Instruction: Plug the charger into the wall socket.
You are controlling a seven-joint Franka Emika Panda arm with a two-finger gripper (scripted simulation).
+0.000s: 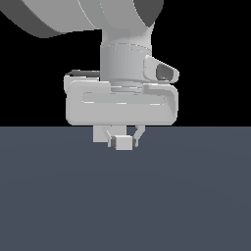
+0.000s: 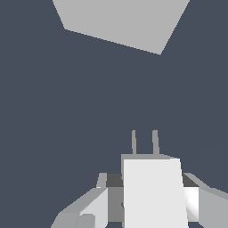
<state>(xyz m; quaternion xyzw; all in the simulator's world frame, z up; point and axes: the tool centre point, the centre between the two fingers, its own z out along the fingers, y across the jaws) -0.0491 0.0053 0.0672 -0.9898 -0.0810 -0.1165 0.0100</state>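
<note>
My gripper [image 1: 122,142] hangs low over the dark grey floor and is shut on the charger [image 1: 123,142], a small off-white block held between the two fingers. In the wrist view the charger [image 2: 153,191] sits between the fingers [image 2: 95,205], its two thin prongs pointing away from the hand. The wall socket [image 2: 120,20] shows in the wrist view as a light-grey plate some way ahead of the prongs, clearly apart from them; its holes do not show. The socket is partly in sight in the exterior view.
The dark grey floor [image 1: 125,196] fills the lower half of the exterior view. The white arm and hand body [image 1: 121,100] fill the upper middle.
</note>
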